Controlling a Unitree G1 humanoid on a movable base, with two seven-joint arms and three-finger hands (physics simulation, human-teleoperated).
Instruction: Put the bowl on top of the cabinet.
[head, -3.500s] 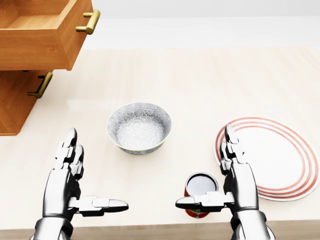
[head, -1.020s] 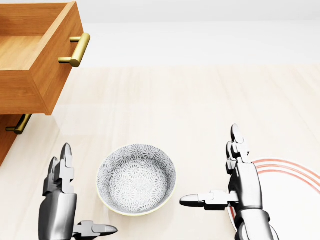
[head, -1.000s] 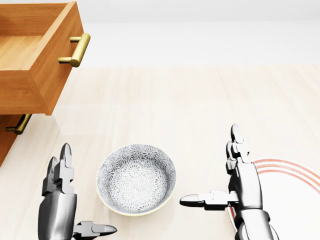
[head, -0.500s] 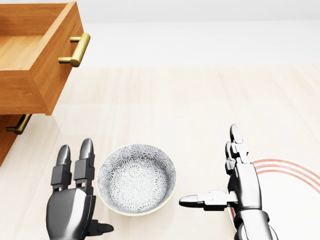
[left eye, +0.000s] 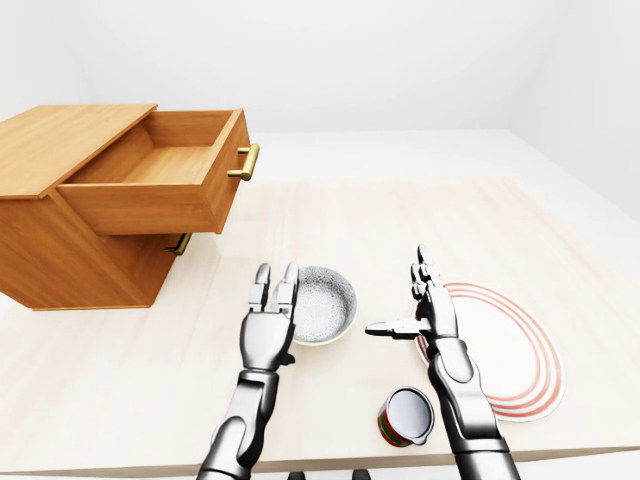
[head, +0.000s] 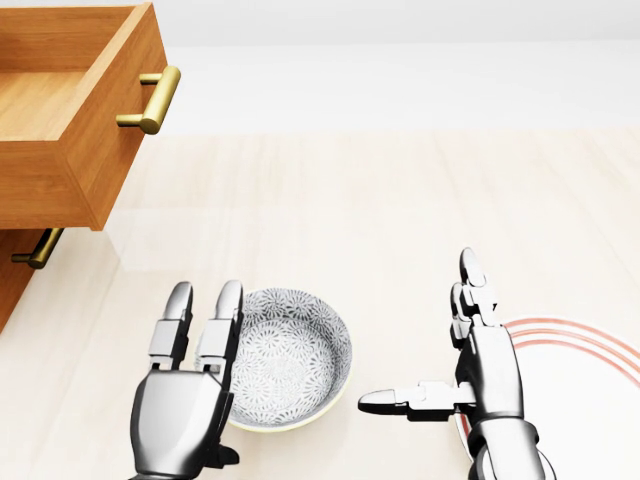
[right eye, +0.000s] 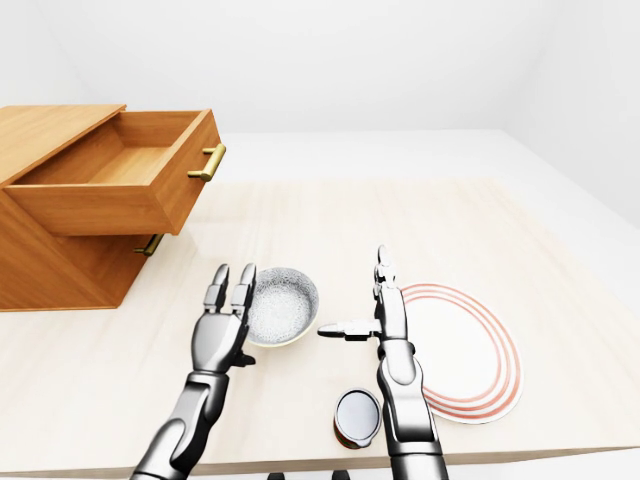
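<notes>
Patterned bowl (head: 290, 357) on the pale worktop (head: 350, 220), low in the head view. Left hand (head: 185, 400) just beside its left rim, fingers (head: 222, 320) straight and spread — not gripping. Right hand (head: 480, 370) apart on the right, open, thumb toward the bowl, over a striped plate (left eye: 505, 350). Cabinet (left eye: 75, 215) upper left — top drawer pulled out.

Simulated domestic tabletop setting. A pale wooden table (left eye: 330, 215), wooden cabinet (left eye: 60, 240), striped plate (left eye: 520, 350) and blank white walls are shown.

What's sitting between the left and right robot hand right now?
The bowl, in the head view, between the left robot hand and the right robot hand.
</notes>
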